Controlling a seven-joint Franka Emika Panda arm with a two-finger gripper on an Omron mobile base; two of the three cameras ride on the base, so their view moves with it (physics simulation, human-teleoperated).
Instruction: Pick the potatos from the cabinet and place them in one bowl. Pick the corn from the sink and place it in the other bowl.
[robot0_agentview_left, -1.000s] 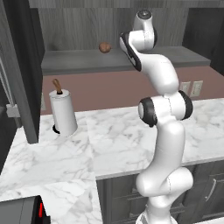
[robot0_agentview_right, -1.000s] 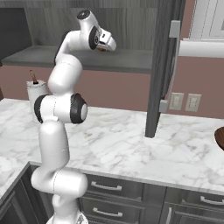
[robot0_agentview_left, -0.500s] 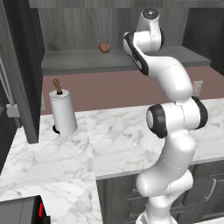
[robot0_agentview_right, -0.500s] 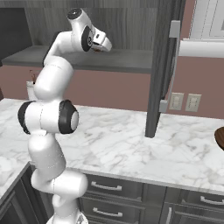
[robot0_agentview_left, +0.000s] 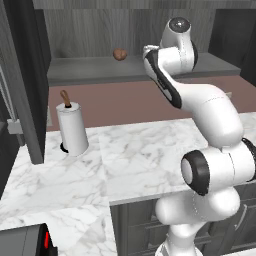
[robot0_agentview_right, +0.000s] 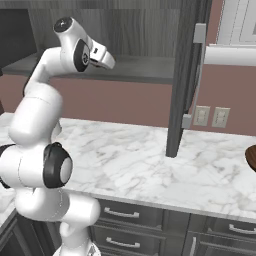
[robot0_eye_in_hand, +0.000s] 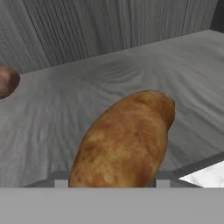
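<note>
Potato, oblong, orange-brown (robot0_eye_in_hand: 124, 140): sits large and close at the bottom of the hand view, lying lengthwise between the fingertips, over the grey shelf (robot0_eye_in_hand: 131, 74) of the cabinet (robot0_agentview_left: 100, 30). Whether it rests on the shelf or is lifted just clear cannot be told. The fingertips show just above the bottom band, one on each side of the potato, closed on its sides.

Potato, rounder, reddish-brown (robot0_agentview_left: 119, 54): on the same shelf, well apart from the first, at the left edge of the hand view.

Hand: at shelf height just in front of the cabinet opening, wrist bent toward the back wall, seen from the right base camera.

Open cabinet door (robot0_agentview_right: 185, 75): hangs to the right of the arm, over the marble tabletop (robot0_agentview_right: 130, 155).

Dark brown wooden bowl (robot0_agentview_right: 251, 157): just an edge at the far right of the tabletop.

Paper towel roll (robot0_agentview_left: 71, 127): upright at the left of the tabletop.

Handling advice: confirm a firm hold across the potato's narrow width before moving, since a rounded skin may roll. Draw straight back out of the cabinet, staying above the shelf lip, then swing right, passing clear of the door's lower edge before descending to the bowl.
</note>
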